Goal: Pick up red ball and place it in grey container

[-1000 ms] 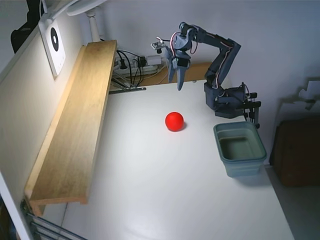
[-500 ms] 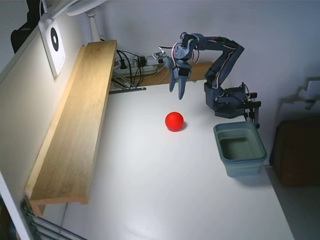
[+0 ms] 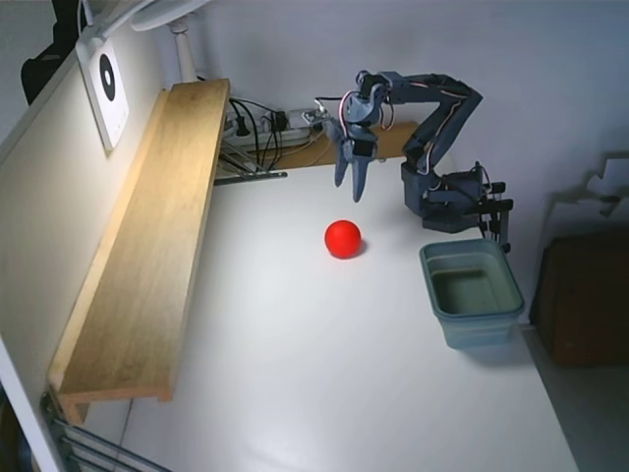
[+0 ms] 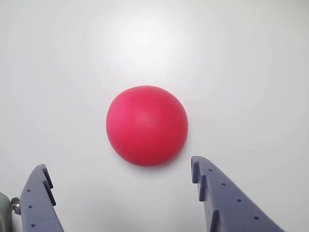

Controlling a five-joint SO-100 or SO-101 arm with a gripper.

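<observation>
A white table (image 3: 324,354) fills the room's middle, with a long wooden shelf (image 3: 147,236) along its left edge in the fixed view. The red ball (image 3: 343,239) sits alone near the centre, apart from the grey container (image 3: 472,292) to its right. The gripper (image 3: 352,189) hangs above and behind the ball, spread wide and empty; in the wrist view its fingers (image 4: 227,198) are cut off at the bottom edge, either side of the ball (image 4: 147,125).

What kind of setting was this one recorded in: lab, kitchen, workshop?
Likely a home or hobby desk. A white table stands against a wall, with a wooden shelf along one side, a tangle of cables and a power strip behind, and a lamp base above.
</observation>
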